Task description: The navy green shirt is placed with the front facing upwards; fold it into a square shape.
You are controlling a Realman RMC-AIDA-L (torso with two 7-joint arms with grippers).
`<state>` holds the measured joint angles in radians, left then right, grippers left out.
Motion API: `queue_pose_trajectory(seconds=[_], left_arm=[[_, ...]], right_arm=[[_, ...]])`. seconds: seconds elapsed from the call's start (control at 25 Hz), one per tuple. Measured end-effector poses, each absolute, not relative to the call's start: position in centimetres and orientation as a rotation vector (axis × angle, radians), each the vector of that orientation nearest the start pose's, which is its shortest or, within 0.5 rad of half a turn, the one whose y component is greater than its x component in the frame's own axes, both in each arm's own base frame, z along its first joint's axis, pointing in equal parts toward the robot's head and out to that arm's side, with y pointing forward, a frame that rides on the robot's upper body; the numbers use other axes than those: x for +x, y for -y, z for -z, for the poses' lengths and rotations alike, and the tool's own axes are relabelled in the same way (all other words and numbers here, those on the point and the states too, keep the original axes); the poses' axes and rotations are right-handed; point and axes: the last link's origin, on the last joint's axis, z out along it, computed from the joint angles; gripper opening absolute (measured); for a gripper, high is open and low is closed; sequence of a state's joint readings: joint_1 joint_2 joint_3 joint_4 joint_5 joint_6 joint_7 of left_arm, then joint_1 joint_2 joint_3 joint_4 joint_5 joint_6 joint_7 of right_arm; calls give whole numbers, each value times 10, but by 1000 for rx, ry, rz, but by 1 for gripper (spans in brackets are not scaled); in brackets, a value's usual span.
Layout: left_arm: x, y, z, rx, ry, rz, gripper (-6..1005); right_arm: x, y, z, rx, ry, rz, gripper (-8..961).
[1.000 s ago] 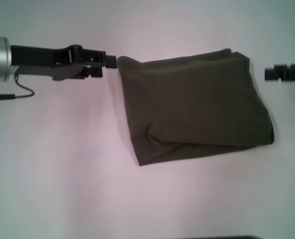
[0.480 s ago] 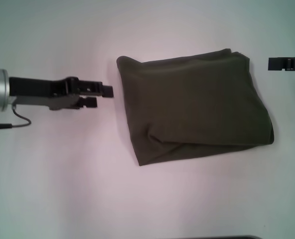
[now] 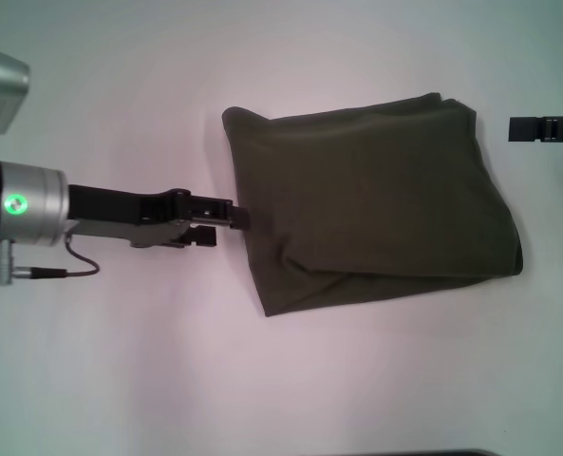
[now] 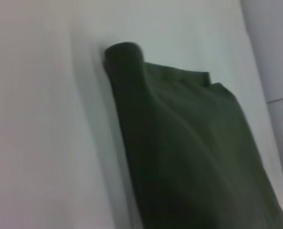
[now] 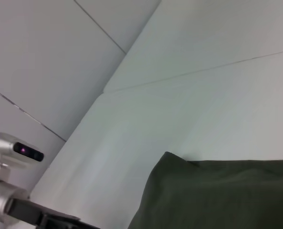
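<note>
My left gripper (image 3: 235, 219) reaches in flat over the white table (image 3: 120, 361), its fingertips right at the left edge of the navy green shirt (image 3: 376, 199), and they are spread, not pinching cloth. The shirt lies in the middle of the table, folded into a rough, slightly skewed square with only plain green fabric showing and a soft crease running near its lower edge. My right gripper (image 3: 518, 128) just pokes in at the right edge, apart from the shirt's upper right corner, its state impossible to read.
</note>
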<state>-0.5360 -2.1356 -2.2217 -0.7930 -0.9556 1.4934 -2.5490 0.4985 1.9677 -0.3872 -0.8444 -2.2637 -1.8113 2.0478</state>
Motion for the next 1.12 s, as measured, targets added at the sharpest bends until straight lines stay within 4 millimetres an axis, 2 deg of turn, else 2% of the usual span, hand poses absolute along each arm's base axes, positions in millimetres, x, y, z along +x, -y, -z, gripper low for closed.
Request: queue_pose_trajectory(seconds=[0.44, 0.72, 1.12], left_arm=[[-244, -335, 65, -2275, 2093, 363, 709], [-245, -342, 70, -2236, 2085, 369, 711], [-233, -345, 84, -2264, 2097, 345, 692]], right_arm=[[305, -309, -94, -2454, -1478, -636, 839], [309, -304, -94, -2449, -1494, -630, 838], [312, -301, -95, -2440, -1502, -631, 839]])
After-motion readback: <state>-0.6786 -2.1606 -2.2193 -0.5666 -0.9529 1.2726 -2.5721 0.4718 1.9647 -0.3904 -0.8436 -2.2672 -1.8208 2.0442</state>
